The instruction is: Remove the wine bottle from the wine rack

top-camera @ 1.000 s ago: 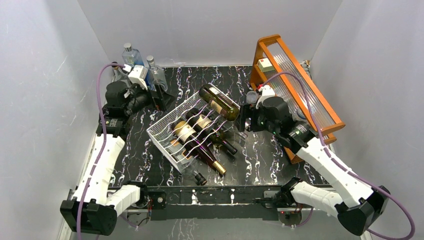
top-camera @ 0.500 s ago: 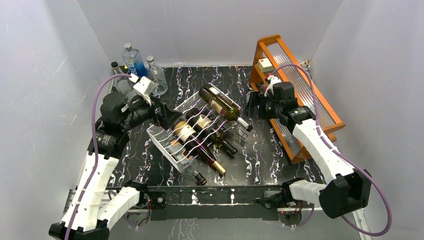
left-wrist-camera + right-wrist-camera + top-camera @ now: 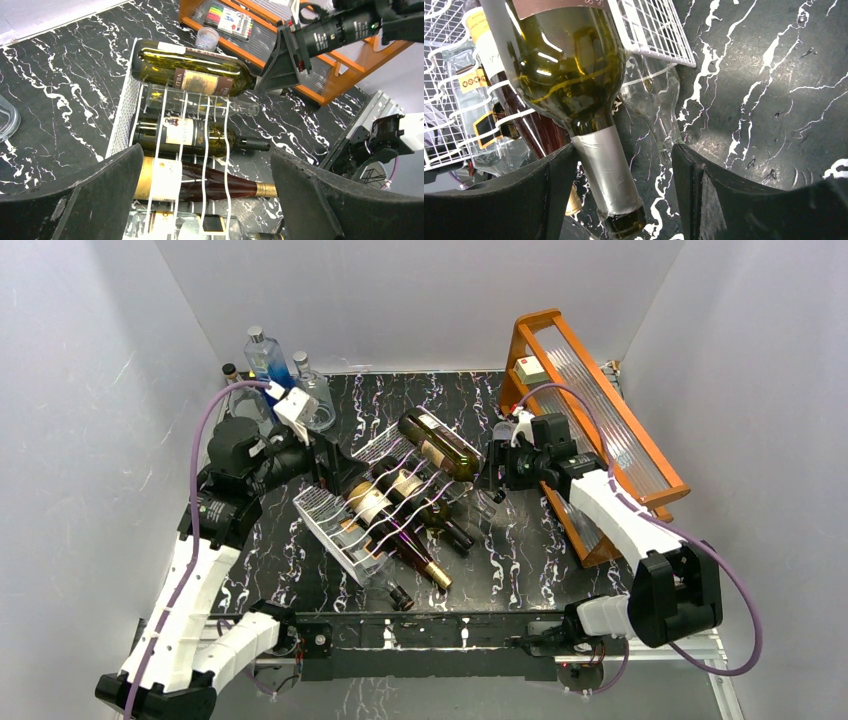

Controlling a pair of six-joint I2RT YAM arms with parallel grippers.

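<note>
Wine bottle (image 3: 440, 443), green, foil-capped: lies across the top cradle of the wine rack (image 3: 330, 515) at frame centre, not yet lifted; right tool (image 3: 621, 170) unclenched, straddling its neck; left tool (image 3: 205, 160) spread wide, empty; grasp and removal outstanding.

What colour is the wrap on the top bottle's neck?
Silver foil, clearest in the right wrist view.

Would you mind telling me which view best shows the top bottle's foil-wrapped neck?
Right wrist: the neck sits large inside the right gripper. Top external shows it tiny, partly covered; left wrist hides it behind that gripper.
</note>
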